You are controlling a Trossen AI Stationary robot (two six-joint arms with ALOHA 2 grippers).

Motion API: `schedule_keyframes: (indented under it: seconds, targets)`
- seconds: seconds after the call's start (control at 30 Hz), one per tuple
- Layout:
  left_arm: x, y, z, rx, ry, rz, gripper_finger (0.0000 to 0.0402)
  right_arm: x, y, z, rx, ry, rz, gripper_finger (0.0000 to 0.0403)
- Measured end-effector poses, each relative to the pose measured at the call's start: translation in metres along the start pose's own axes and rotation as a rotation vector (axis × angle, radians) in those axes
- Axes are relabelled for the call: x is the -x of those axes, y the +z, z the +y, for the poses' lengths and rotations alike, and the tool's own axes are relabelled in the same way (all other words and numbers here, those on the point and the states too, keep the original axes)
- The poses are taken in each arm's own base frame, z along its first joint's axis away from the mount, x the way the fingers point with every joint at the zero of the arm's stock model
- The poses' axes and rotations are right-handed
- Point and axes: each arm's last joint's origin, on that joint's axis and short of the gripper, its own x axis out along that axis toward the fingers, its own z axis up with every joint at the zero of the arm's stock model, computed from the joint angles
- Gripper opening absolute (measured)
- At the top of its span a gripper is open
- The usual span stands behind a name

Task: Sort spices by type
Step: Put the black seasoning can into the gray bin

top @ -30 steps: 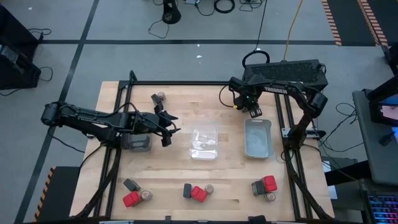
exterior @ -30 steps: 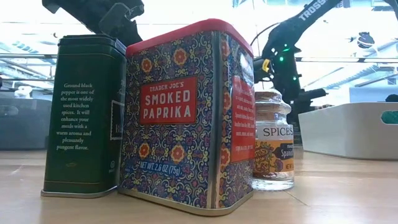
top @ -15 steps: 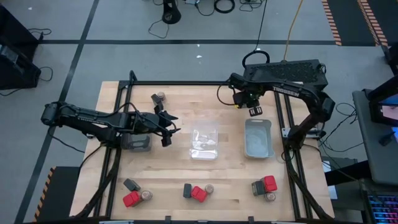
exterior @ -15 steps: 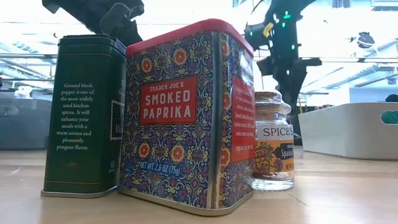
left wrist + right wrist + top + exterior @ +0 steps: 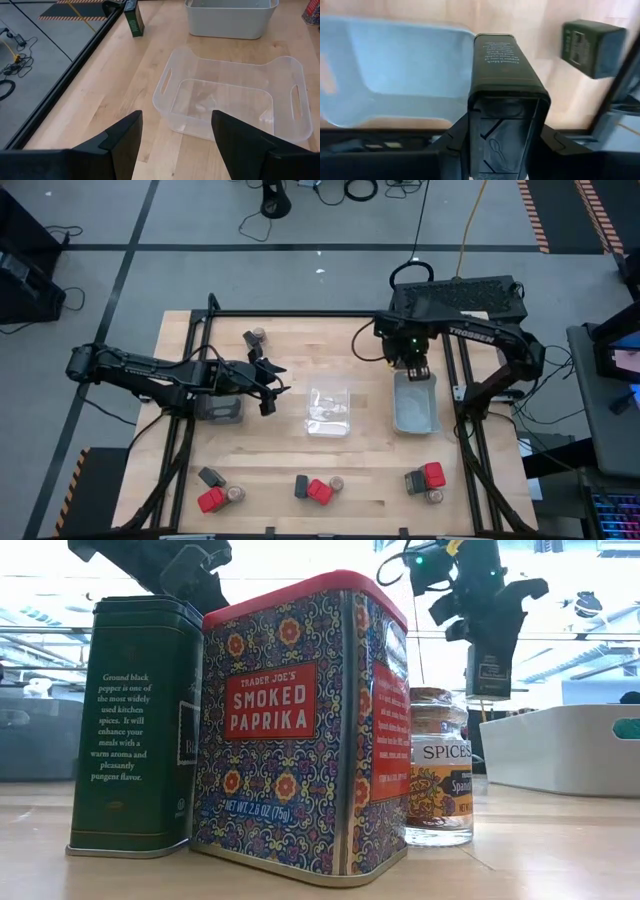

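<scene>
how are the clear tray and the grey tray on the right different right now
The clear tray is see-through and sits mid-table; the grey tray is opaque, by the right edge. The right gripper holds a black tin over the grey tray; nothing hangs over the clear one. Both look empty.

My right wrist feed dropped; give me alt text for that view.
The right claw grips a black box upright above a grey tray. A second black box lies beyond on the wooden table.
</scene>
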Motion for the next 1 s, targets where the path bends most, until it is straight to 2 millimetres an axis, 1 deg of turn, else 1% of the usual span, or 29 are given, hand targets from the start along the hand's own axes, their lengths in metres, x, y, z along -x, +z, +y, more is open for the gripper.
schedule_keyframes:
  seconds: [0.27,0.33,0.43,0.57,0.83,1.0]
  targets:
    - [0.000,0.000,0.000,0.002,0.000,0.000,0.0241,0.001,0.005,0.012,-0.014,0.068,-0.028,0.0114]
    - [0.000,0.000,0.000,0.002,0.000,0.000,0.0241,-0.001,0.005,0.013,-0.013,0.078,-0.024,0.0114]
    - [-0.001,0.000,0.000,0.001,0.000,0.003,0.0241,-0.013,0.001,0.015,-0.007,0.094,0.021,0.0115]
    - [-0.005,-0.003,-0.002,0.001,-0.002,0.023,0.0241,-0.029,-0.012,0.021,0.011,0.115,0.074,0.0114]
    - [-0.023,-0.007,-0.006,-0.020,0.017,0.052,0.0241,-0.043,-0.026,0.028,0.002,0.095,0.020,0.0115]
    - [-0.029,-0.009,-0.008,-0.028,0.020,0.063,0.0241,-0.064,-0.028,0.031,-0.001,0.103,0.040,0.0115]
